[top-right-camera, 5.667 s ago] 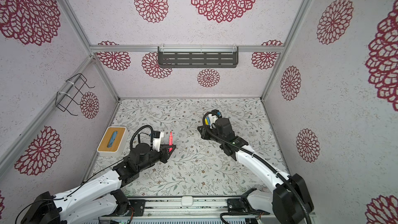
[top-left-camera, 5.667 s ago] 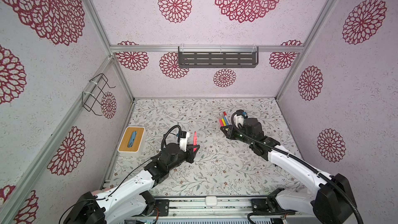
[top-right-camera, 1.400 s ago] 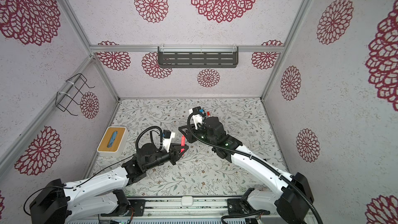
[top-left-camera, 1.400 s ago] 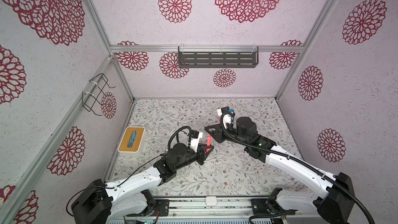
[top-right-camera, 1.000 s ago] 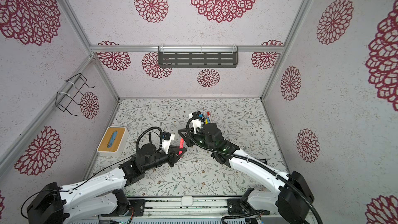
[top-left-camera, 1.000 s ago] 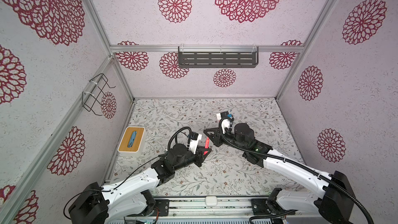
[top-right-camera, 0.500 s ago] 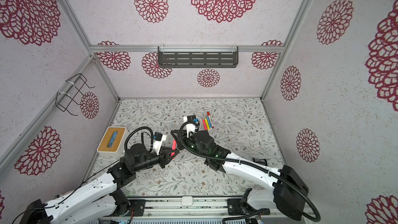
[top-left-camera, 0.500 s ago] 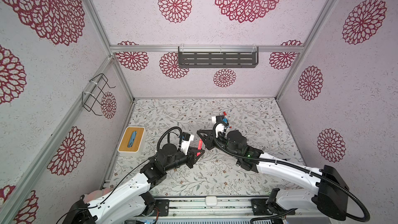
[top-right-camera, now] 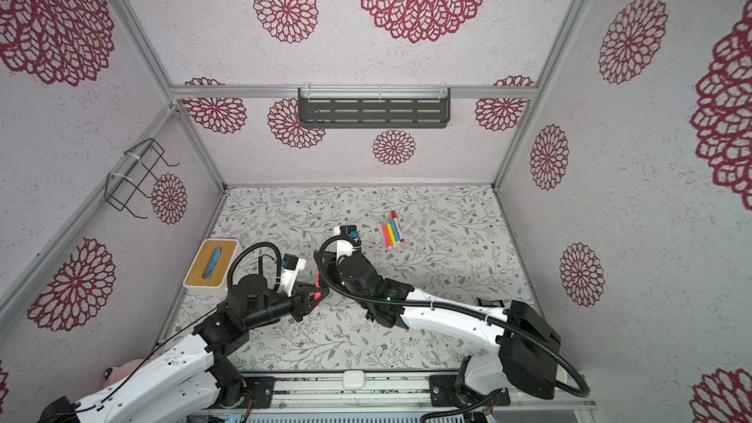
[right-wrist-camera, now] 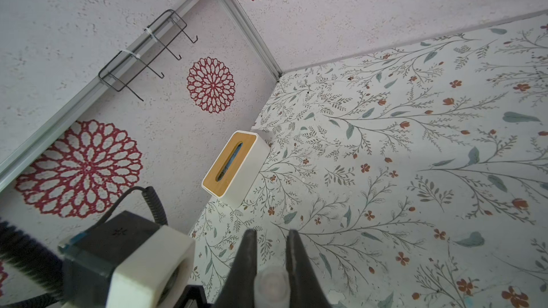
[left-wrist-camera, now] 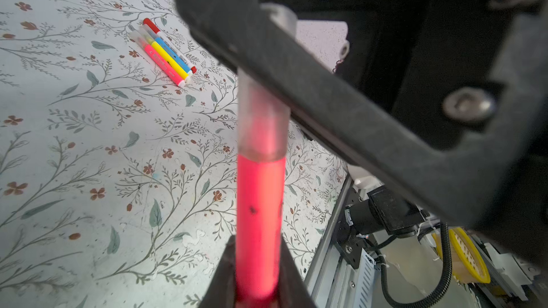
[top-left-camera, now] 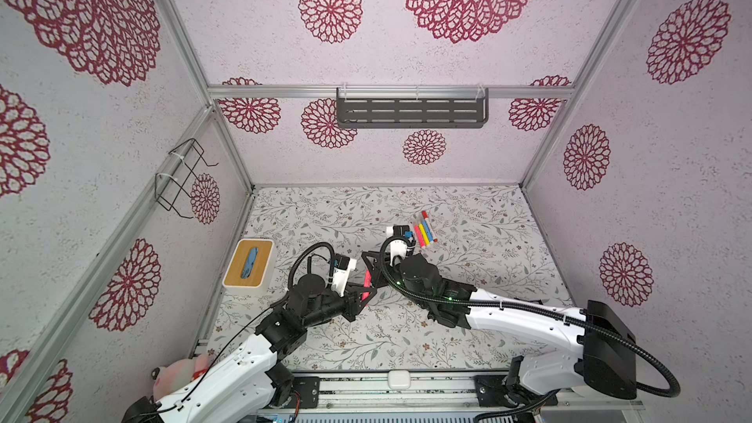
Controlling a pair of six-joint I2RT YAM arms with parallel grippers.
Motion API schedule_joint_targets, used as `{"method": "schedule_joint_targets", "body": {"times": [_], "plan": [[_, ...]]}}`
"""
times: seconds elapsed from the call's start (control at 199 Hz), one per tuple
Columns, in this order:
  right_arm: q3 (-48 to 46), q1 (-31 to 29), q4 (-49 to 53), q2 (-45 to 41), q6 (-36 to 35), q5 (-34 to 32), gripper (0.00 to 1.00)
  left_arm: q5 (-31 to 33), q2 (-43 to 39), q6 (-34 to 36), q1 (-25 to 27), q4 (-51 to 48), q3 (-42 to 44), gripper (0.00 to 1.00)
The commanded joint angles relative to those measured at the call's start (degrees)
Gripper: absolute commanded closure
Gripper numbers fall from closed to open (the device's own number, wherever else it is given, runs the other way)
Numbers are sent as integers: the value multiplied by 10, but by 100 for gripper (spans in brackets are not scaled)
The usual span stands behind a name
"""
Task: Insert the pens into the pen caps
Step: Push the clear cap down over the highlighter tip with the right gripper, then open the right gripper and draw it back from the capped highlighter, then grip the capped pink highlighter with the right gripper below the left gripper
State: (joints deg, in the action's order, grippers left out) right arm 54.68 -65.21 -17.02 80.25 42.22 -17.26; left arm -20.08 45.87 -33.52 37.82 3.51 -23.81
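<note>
Showing pink through its cloudy wall, the translucent cap (left-wrist-camera: 262, 119) sits over the tip of the pink pen (left-wrist-camera: 257, 202), its rim ringing the barrel. Some seconds ago the arms were well apart, the right one over by the far pens, and they have since closed in on each other until the two pieces meet. So the insertion looks under way for this pen (whether the cap is pressed fully home I cannot tell, since a dark finger crosses its far end). The barrel is a slim, glossy, bright pink-red tube with a small dark speck. The cap is a short frosted tube, a shade wider than the barrel. The left gripper (left-wrist-camera: 256, 277) is clamped on the pen's free end, and the right gripper (right-wrist-camera: 271, 237) is pinched on the cap, whose round end shows between its fingers. The joined pair hangs in the air above the near-middle of the floral table (top-left-camera: 468, 278). Farther back four capped pens (top-left-camera: 423, 232) lie side by side, touching, and a wooden-topped box (top-left-camera: 249, 262) stands by the left wall.
</note>
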Motion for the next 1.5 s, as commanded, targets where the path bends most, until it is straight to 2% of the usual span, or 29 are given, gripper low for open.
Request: {"method": "schedule_joint_targets", "body": {"times": [0.0,0.206,0.246,0.296,0.331,0.377,0.452,0.618,0.989,1.496], "plan": [[-60,-66,146,6,12,137,100,71,-17,-20,-35,202,-34,100],[-4,-44,186,-42,-40,146,100,65,23,-3,-35,154,-38,100],[17,-26,197,-57,-56,142,87,63,37,-5,-34,151,-32,100],[40,-13,215,-78,-82,132,63,62,48,-10,-30,154,-23,100],[58,-5,230,-96,-98,117,50,66,50,-13,-23,154,-17,100],[71,7,241,-121,-117,100,42,77,46,-14,-13,151,-8,100],[79,35,250,-162,-138,86,36,100,30,-10,-1,139,7,100],[66,90,256,-211,-143,115,34,122,-3,-12,3,134,28,100],[42,98,233,-166,-128,227,34,117,22,-7,10,165,5,100],[44,99,204,-124,-132,239,32,133,72,-4,48,201,-13,100]]}}
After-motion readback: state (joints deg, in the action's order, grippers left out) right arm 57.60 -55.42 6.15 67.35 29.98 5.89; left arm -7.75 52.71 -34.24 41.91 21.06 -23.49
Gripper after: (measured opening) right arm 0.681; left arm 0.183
